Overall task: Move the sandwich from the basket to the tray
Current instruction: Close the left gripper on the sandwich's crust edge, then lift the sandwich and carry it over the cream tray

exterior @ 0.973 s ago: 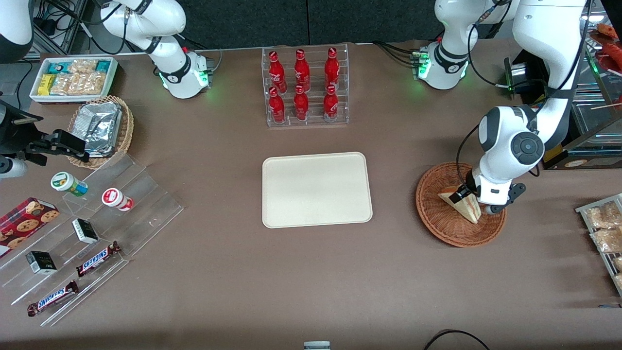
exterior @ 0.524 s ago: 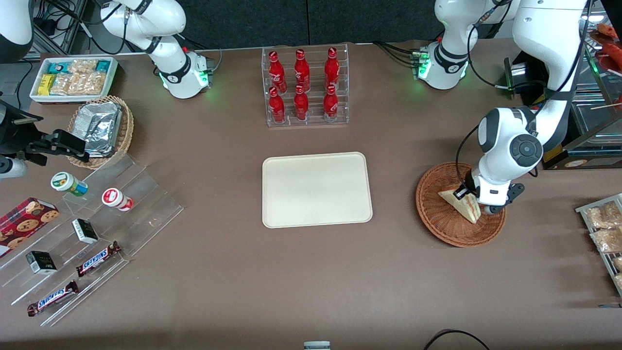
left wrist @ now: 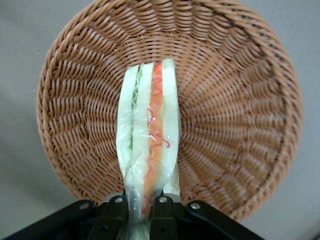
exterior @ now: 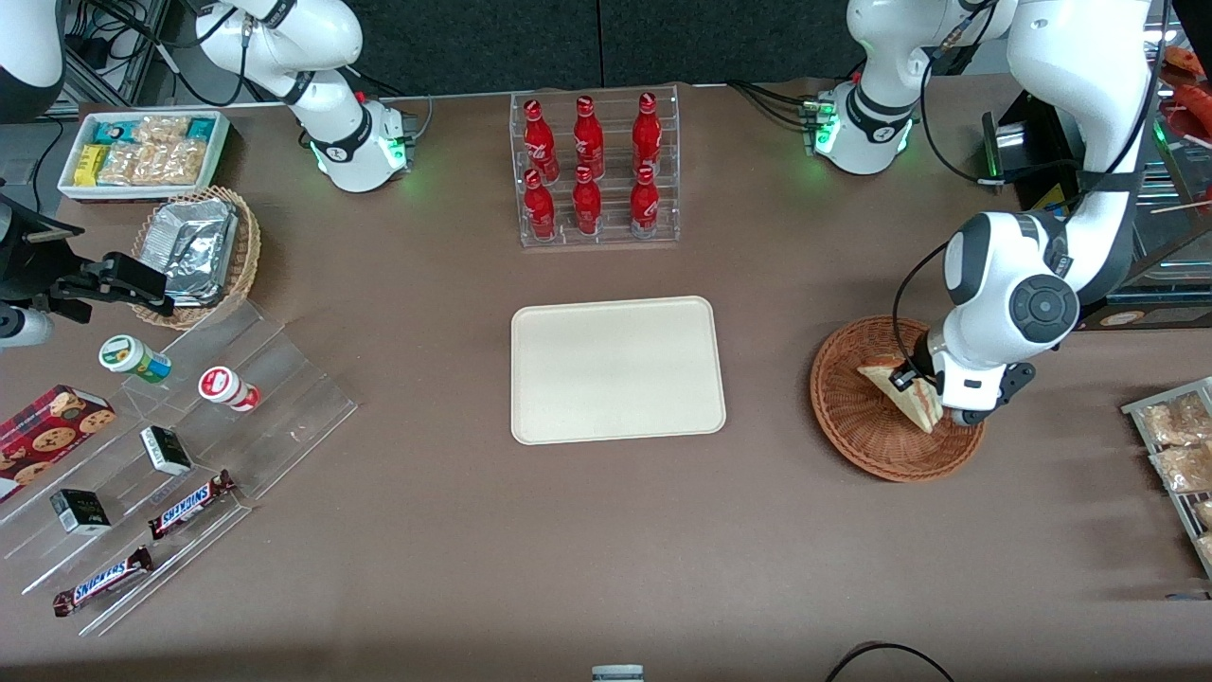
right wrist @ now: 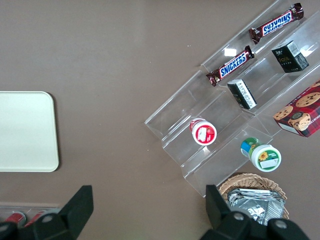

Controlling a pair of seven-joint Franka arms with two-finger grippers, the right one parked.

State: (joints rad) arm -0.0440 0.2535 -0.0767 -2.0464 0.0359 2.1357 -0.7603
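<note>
Sandwich (left wrist: 148,150) pinched at wrapped end by claw (left wrist: 141,212) — hangs edge-up over basket (exterior: 852,426), apparently ready for carry to tray (exterior: 617,369), bare, nearer parked arm.

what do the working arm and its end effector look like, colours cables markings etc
The working arm has glossy white rounded shells with dark grey joint bands and a round dark grey cap at the wrist. Its base glows green, and black cables run along it. The end effector, over the basket, is black, with two dark fingers and small silver screws showing.
</note>
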